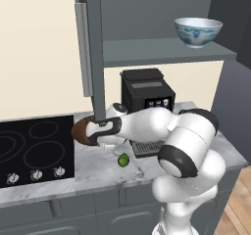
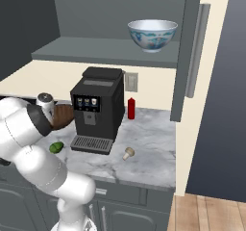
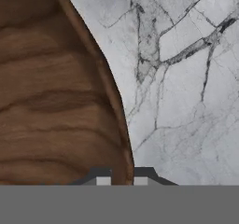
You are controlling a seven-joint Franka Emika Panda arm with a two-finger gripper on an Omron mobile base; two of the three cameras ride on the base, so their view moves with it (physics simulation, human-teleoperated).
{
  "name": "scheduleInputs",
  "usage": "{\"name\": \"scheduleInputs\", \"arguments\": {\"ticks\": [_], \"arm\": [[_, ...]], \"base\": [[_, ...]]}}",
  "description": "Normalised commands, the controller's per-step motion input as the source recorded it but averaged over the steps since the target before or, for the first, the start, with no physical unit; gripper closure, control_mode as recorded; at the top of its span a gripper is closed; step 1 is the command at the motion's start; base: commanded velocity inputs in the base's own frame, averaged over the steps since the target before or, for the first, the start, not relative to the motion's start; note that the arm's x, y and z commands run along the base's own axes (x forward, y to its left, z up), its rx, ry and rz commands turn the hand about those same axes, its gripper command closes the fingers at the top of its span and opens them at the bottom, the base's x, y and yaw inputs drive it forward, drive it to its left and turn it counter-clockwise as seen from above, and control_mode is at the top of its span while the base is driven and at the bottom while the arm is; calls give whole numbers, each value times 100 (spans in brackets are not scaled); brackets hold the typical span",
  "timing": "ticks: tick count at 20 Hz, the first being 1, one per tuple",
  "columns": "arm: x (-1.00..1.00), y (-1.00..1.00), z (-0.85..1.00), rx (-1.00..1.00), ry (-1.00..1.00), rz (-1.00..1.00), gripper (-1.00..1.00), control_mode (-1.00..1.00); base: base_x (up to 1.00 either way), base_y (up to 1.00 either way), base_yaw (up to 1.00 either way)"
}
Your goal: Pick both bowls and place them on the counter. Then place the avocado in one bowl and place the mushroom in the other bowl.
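Left base view: the arm reaches left over the marble counter [image 1: 93, 173], its gripper [image 1: 98, 131] pinching the rim of the wooden bowl [image 1: 82, 131], held above the slab just beside the black cooktop [image 1: 34, 151]. The avocado [image 1: 123, 159] lies on the counter below the forearm, just in front of the coffee machine [image 1: 147, 94]. The white bowl [image 1: 198, 31] sits on the open cabinet shelf [image 1: 166, 53] above.

Right base view: the wooden bowl [image 2: 61, 116] shows brown behind the wrist, left of the coffee machine [image 2: 96, 107]. The avocado [image 2: 56, 147] rests near the machine's drip tray; the mushroom [image 2: 128, 153] lies on its side to the tray's right, well apart from the fruit. A red bottle [image 2: 131, 109] stands at the wall. The white bowl [image 2: 152, 34] stands on the shelf [image 2: 96, 49].

Hand view: the two fingertips [image 3: 103, 178] sit pressed close either side of the wooden bowl's [image 3: 51, 101] rim, its grained inside at left, veined marble [image 3: 186, 78] at right
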Motion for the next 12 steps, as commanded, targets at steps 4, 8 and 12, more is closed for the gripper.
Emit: {"name": "scheduleInputs", "arguments": {"ticks": [4,8,12], "arm": [[-6,-1,-3,0,9,0,-100,-100],[-13,-4,3,0,4,0,-100,-100],[-36,-7,11,0,-1,0,-100,-100]], "base": [[0,0,0],[0,0,0],[0,0,0]]}}
